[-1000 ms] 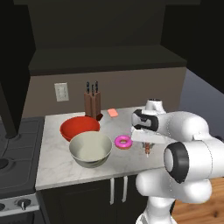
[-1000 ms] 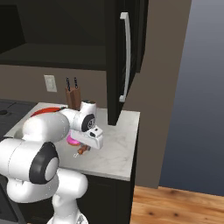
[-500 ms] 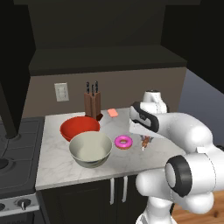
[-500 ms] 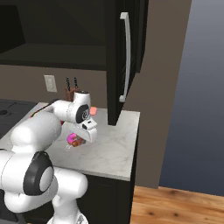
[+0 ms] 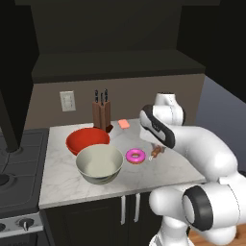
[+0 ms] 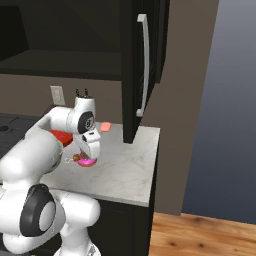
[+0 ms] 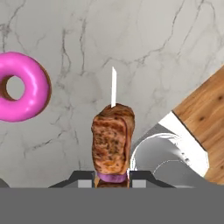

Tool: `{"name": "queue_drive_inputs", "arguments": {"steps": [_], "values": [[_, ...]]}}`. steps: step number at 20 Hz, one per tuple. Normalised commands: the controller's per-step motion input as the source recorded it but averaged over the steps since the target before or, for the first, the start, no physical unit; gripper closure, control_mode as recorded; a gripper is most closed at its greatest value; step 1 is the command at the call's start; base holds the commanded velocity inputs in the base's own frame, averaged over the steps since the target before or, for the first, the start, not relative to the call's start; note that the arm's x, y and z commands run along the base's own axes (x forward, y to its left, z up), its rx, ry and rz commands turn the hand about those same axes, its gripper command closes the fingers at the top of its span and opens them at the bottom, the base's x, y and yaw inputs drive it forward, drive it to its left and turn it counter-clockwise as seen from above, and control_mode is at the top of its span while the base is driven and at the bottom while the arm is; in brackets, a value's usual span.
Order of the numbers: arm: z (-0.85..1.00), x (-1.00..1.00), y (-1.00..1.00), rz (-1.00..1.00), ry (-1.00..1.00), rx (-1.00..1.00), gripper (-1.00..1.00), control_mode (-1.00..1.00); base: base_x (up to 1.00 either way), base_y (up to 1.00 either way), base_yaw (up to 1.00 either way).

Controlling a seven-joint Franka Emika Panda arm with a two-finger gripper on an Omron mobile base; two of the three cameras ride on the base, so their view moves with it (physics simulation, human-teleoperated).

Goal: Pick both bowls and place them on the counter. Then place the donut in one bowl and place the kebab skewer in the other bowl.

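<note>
A: Jaws?
B: Gripper [image 7: 112, 178] closed tight on the kebab skewer [image 7: 112, 140]; meat chunk pinched between the tips, bare stick pointing away over the marble counter [image 7: 166, 52]. It appears lifted off the slab.
A: Donut?
B: Pink donut [image 5: 135, 155] lies flat on the counter, just beside the skewer, apart from it.
A: Bowls?
B: Cream-grey bowl [image 5: 100, 164] near the front edge, left of the donut. Red bowl [image 5: 87, 141] behind it, rims about touching. Knife block [image 5: 101, 115] at the wall.

No readable text, label, brand or number — not on any surface here.
</note>
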Motion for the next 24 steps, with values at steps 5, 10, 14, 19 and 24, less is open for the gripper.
{"name": "queue_drive_inputs", "arguments": {"steps": [5,10,14,19,24], "values": [[0.25,-0.16,0.33,-0.22,0.0,0.0,1.0,-1.0,0.0,0.0,0.0],[0.27,-0.12,0.36,-0.21,0.0,0.0,1.0,-1.0,0.0,0.0,0.0],[0.23,0.0,0.46,-0.22,-0.01,-0.04,1.0,-1.0,0.0,0.0,0.0],[0.18,0.0,0.51,-0.2,-0.04,-0.02,1.0,-1.0,0.0,0.0,0.0],[0.04,0.01,0.52,-0.18,-0.16,-0.03,1.0,-1.0,0.0,0.0,0.0]]}}
